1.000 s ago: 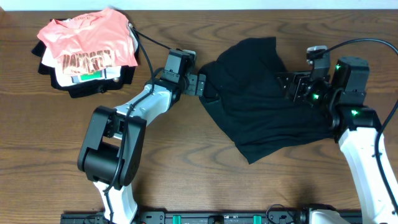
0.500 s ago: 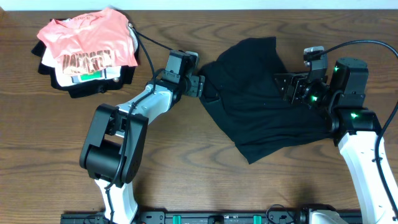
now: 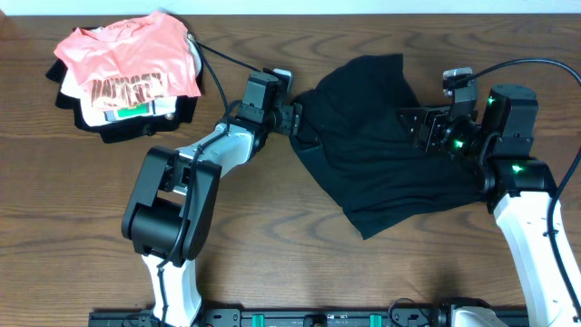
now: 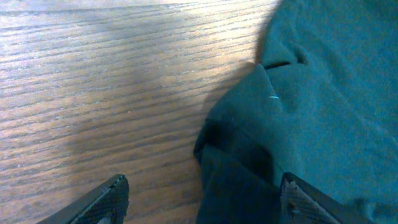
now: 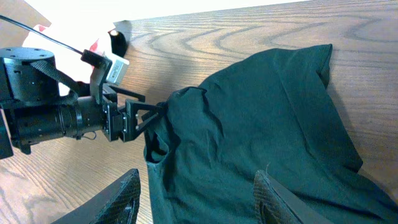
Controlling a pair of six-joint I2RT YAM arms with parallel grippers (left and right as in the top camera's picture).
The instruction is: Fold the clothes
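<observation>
Wood table (image 3: pixel 300 254), black garment (image 3: pixel 372 154) between left jaws

Overhead now: your left arm (image 3: pixel 195 159), lower left of centre, shows white link shells between chunky black joint housings, and a thin black cable (image 3: pixel 227 62) trails off it toward the upper left. At the right edge, your right arm (image 3: pixel 526 218) has the same white-and-black build, and there, small green lights (image 3: pixel 495 97) glowing on its black wrist block, another black cable (image 3: pixel 536 60) arcing above. Over to the right wrist view: your left gripper (image 5: pixel 146 115), left of centre, is all black, white tag (image 5: pixel 117 68) on the block above it. Bottom edge of the left wrist view, dark grey fingertips (image 4: pixel 112 196).
</observation>
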